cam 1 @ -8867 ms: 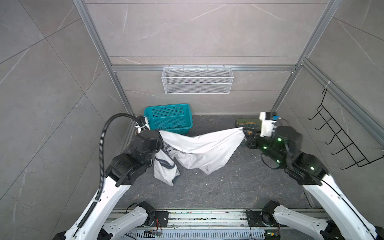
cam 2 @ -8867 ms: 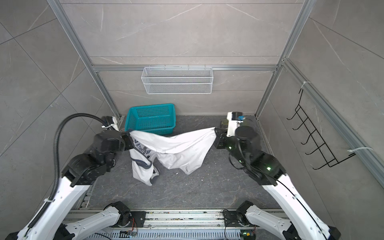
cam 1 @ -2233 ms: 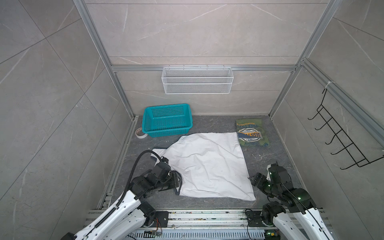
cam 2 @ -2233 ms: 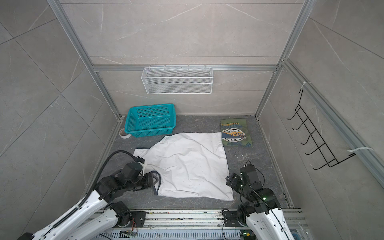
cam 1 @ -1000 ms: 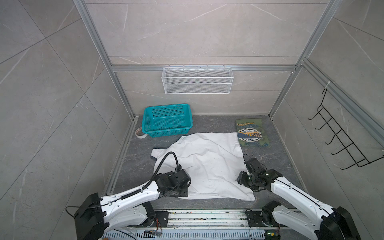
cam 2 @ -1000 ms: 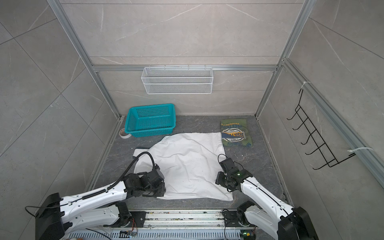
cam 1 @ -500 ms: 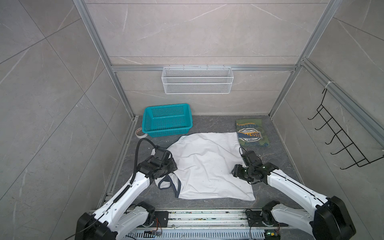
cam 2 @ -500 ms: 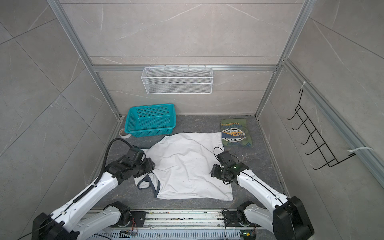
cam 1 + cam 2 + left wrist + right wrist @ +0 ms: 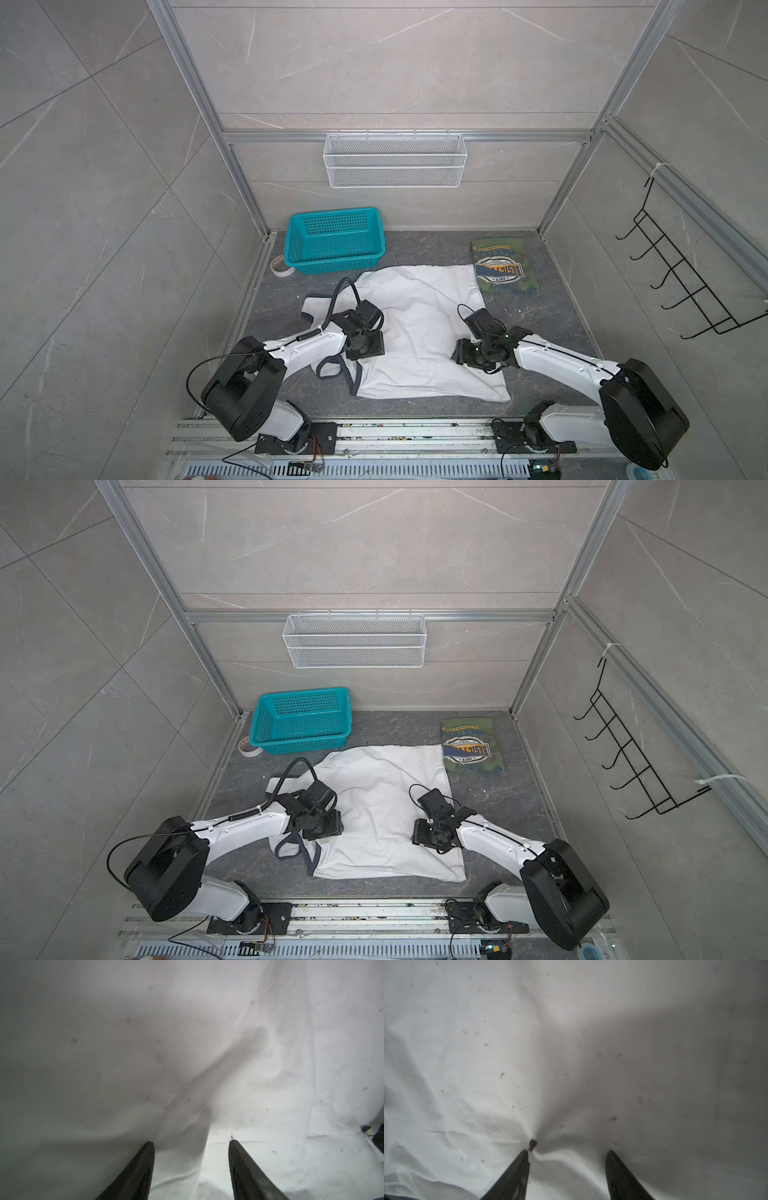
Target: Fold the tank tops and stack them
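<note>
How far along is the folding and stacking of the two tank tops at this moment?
Done: the olive green tank top lies folded at the back right of the table. In hand: the white tank top is spread flat, and the left gripper and right gripper are down on its two sides, jaws open. Left: fold the white one and stack it with the green one.

A robot lab cell: grey panel walls, aluminium frame, mounting rail in front.
</note>
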Tool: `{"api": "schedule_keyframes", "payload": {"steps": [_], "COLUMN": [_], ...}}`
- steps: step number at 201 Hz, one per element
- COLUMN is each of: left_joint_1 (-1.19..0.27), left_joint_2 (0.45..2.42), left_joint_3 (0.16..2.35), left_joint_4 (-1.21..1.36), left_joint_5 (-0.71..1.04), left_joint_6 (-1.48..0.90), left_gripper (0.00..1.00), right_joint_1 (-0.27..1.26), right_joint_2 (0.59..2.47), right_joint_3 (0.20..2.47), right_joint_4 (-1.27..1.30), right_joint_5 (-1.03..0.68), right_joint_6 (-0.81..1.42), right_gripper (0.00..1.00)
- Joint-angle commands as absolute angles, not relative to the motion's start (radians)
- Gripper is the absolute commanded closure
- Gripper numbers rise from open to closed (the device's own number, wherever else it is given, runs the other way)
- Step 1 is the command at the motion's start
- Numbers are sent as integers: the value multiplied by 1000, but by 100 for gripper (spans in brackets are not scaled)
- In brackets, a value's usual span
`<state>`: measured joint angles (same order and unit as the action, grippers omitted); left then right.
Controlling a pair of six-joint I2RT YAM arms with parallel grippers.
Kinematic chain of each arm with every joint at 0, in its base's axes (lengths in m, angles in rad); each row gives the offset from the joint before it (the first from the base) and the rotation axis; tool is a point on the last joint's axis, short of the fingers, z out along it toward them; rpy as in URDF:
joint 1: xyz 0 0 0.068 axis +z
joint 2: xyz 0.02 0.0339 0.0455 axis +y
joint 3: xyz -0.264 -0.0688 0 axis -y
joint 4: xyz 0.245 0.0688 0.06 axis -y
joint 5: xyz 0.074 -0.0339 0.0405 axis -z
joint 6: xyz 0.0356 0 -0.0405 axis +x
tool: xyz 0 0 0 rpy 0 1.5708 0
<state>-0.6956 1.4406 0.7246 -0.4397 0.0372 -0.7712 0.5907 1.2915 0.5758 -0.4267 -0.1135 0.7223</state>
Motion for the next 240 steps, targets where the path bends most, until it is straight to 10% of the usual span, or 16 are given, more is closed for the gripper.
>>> {"api": "schedule_keyframes", "payload": {"steps": [1, 49, 142, 240], "left_joint_1": [-703, -695, -601, -609], "left_joint_2": [1320, 1073, 1667, 1585], "left_joint_3": [637, 692, 1160, 824], "left_joint_4": [-508, -641, -463, -365], "left_joint_5": [1, -108, -16, 4], "left_joint_6": [-818, -772, -602, -679], "left_gripper": [41, 42, 42, 44], "right_joint_1": [649, 667, 312, 209], "right_joint_2": [1277, 1178, 1671, 2138], "right_joint_3": [514, 684, 1185, 1679], "right_joint_4": [-471, -621, -522, -664], "right_joint_5": [-137, 42, 49, 82], "right_joint_6": [776, 698, 511, 460], "right_gripper": [40, 40, 39, 40]}}
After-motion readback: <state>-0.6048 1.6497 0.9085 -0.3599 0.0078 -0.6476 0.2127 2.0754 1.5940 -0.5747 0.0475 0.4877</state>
